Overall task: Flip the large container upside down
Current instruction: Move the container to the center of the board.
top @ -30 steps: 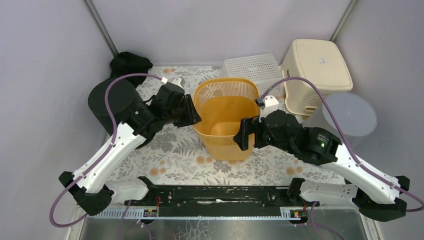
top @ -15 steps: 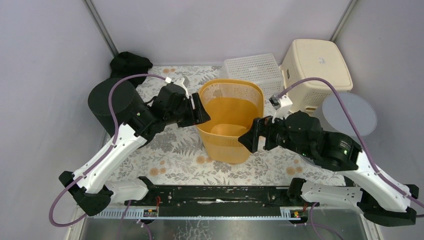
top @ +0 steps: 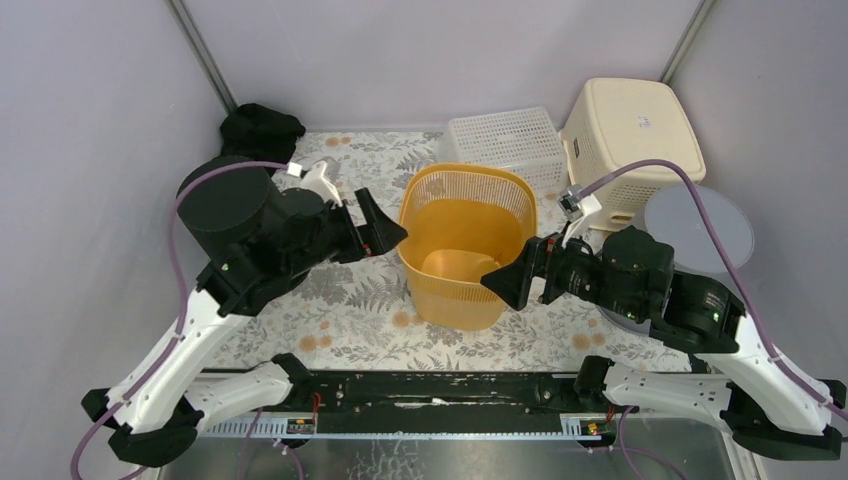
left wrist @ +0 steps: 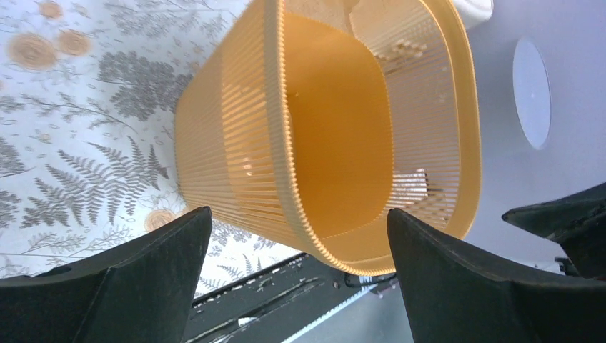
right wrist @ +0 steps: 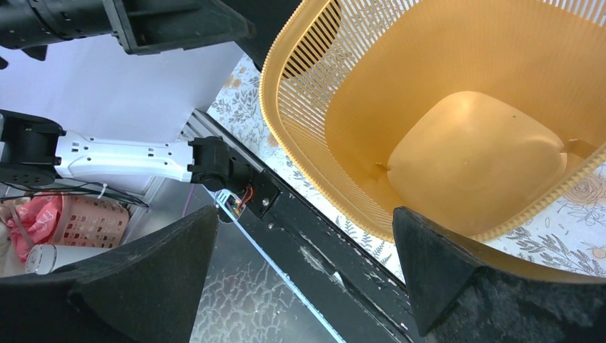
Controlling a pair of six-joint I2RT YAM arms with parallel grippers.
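Note:
The large container is an orange slatted basket (top: 465, 240) that stands upright on the flowered table cover, mouth up and nothing inside. My left gripper (top: 385, 232) hovers just left of its rim, open and apart from it. In the left wrist view the basket (left wrist: 336, 121) fills the picture beyond the gripper (left wrist: 298, 214), with nothing between the spread fingers. My right gripper (top: 515, 270) is open at the basket's near right side. The right wrist view looks down into the basket (right wrist: 464, 143) past that gripper (right wrist: 306, 211), whose fingers hold nothing.
A white mesh basket (top: 505, 135) and a cream bin (top: 630, 135) stand behind the orange one at the back right. A grey round tub (top: 697, 228) is at the right edge. A black cylinder (top: 225, 200) and black cloth (top: 262, 128) sit at the left. A black rail (top: 430, 385) runs along the front.
My left gripper has opened off the basket's left rim and risen a little. The right arm has risen a little. The basket has shifted slightly right.

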